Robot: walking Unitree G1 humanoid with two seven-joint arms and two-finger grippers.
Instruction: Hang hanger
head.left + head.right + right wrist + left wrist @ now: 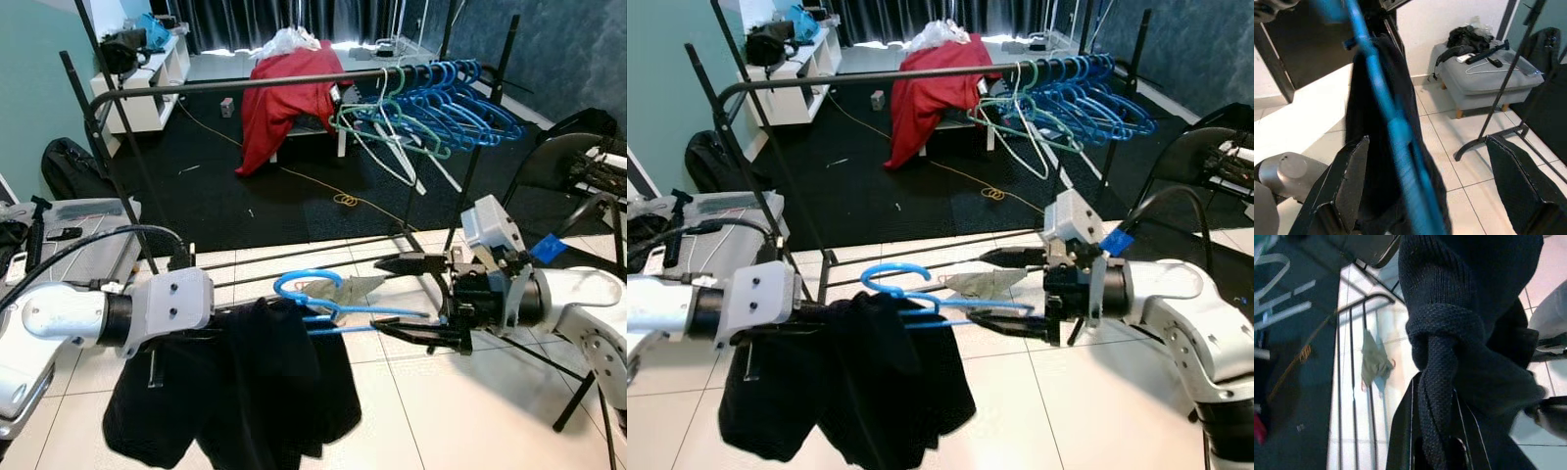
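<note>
The blue hanger (323,304) sits low in front of the robot, over the tile floor (441,411), well below and short of the rack bar (245,86). A black knit (245,392) is draped on it and hangs in heavy folds. The hook (306,281) points up, just left of the right gripper.

L gripper (1432,431): jaws clenched on a twisted bunch of the knit, per the left wrist view. It's holding cloth, can't tell if any hanger wire is in there too. R gripper (423,299): jaws released, spread wide, one finger above and one below the hanger's arm. In the right wrist view the blue wire (1396,132) runs between the fingers w/o touching either.

Handling, as a guess: the hanger is thin plastic or coated wire, light, springy, probably slick, so it'll twist in a loose pinch. The knit is soft and the heavier part. It'll sag, swing and can slide off one shoulder if the hanger tips. Best grab is the neck just under the hook, or the shoulder arm close to it, so the hook stays upright and free to go over the bar. A cloth-only grip gives poor control of hook angle.

The bar already carries a crowd of blue and green hangers (431,108) at its right end; the left stretch is bare. A red cloth (284,98) lies on furniture behind, and a small rag (367,287) on the floor.
</note>
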